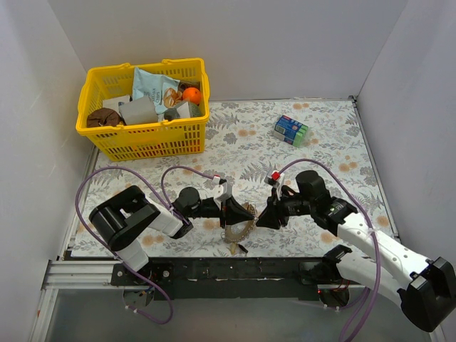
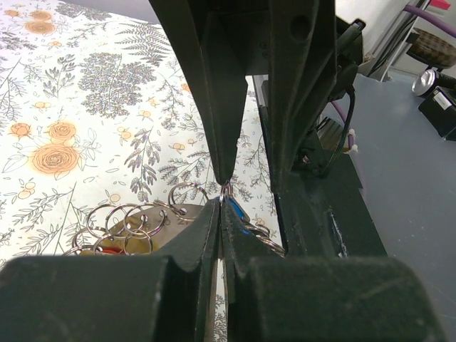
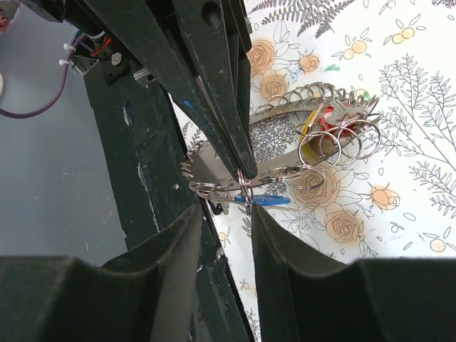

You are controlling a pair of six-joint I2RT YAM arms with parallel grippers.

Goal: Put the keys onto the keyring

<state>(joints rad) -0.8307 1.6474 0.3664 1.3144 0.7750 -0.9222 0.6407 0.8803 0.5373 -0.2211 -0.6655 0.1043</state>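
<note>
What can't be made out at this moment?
- Top external: the grip point, too small, under the left end effector and right end effector.
- Left wrist: keyring partly hidden by own fingers.
- Right wrist: whether the blue key is on the keyring; the left end effector covers the joint.

No text, label or number can be read anywhere.

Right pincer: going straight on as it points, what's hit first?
Likely the small ring carrying the blue key, pinched by the left pincer just ahead of the right pincer; depth unclear.
</note>
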